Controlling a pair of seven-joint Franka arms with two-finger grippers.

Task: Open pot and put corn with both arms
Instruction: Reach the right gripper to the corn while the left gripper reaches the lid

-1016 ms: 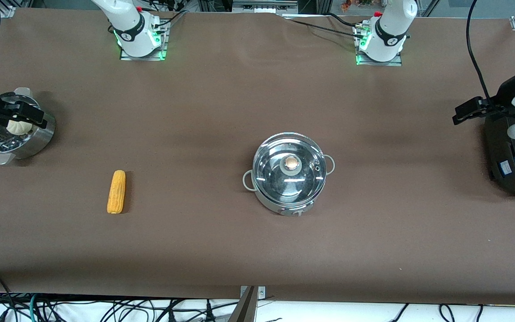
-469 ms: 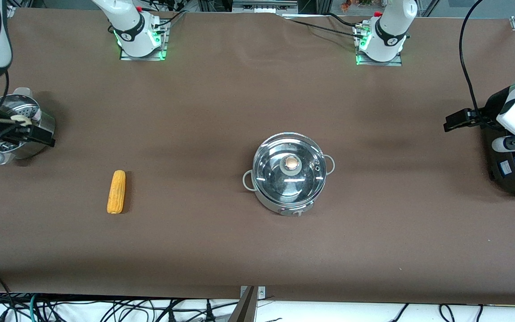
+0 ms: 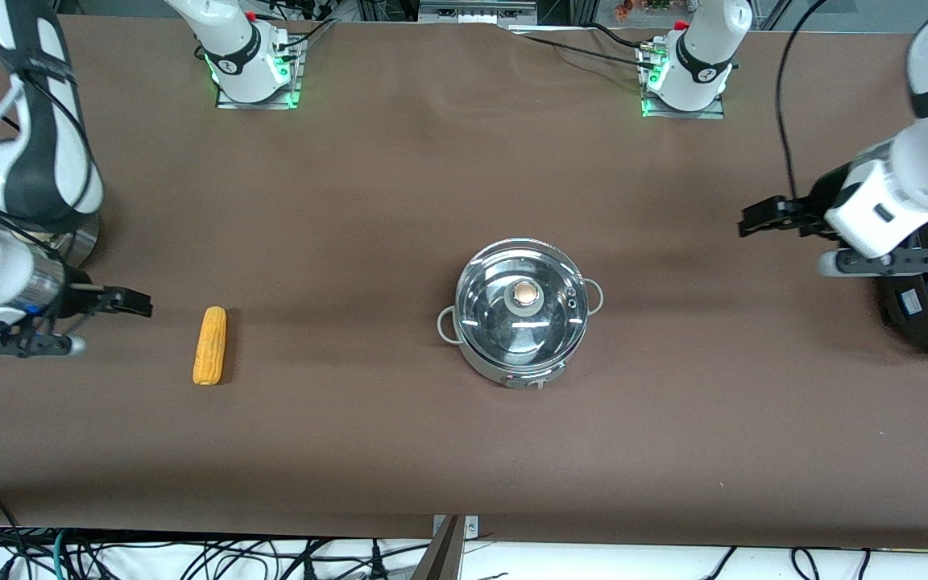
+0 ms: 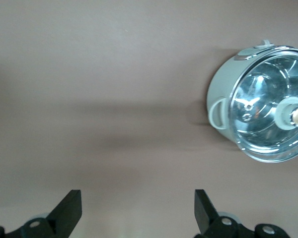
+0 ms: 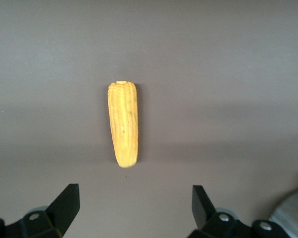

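Brown cloth-covered table (image 3: 399, 451): lidded shiny steel pot (image 3: 522, 310) central; yellow corn cob (image 3: 209, 345) at nine o'clock. Both the left gripper (image 3: 756, 217) and the right gripper (image 3: 130, 302) hover open, empty.

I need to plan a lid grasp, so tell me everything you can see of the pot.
The pot is a shiny round steel vessel standing upright on the brown table, about midway between the arms' ends. A clear glass lid sits closed on it, topped by a copper-coloured knob on a grey base. Two small grey loop handles stick out at its sides. Nothing touches it but the table; both grippers are away from it.
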